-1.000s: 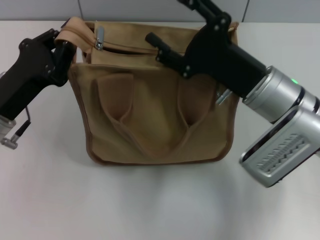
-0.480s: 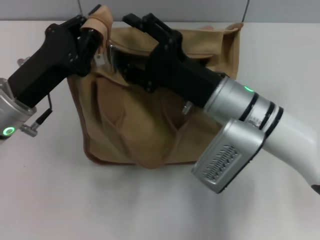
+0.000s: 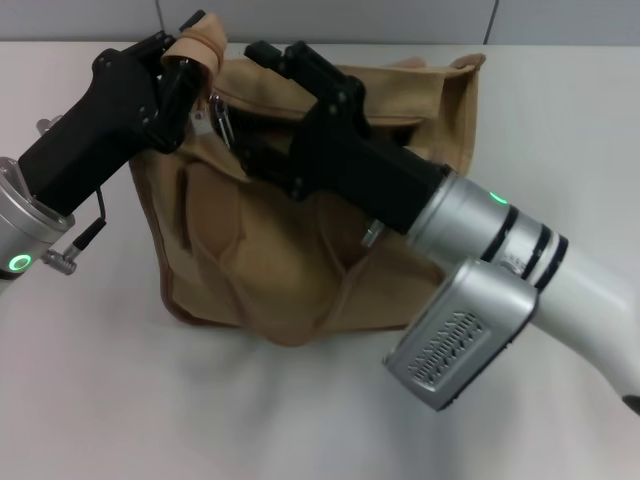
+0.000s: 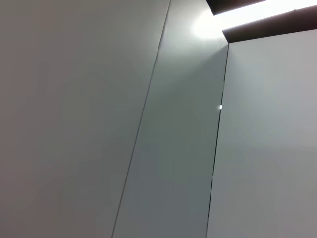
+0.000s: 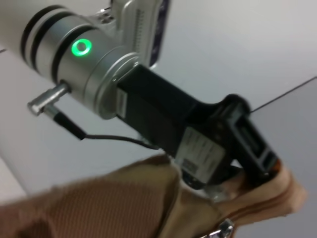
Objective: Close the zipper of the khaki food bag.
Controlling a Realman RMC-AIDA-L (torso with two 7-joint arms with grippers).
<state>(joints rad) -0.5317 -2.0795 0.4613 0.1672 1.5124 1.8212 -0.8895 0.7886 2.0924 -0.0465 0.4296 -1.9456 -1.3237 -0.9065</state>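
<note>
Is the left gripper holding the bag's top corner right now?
Yes: in the head view the left gripper is clamped on the raised tan corner of the khaki food bag, next to the silver pull tab.

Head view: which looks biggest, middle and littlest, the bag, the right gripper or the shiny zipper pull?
1. Bag, biggest.
2. Right gripper, the black hand over the bag's top. It is nearer the camera, so it may look bigger than it is.
3. Zipper pull, tiny, beside the left gripper.
</note>
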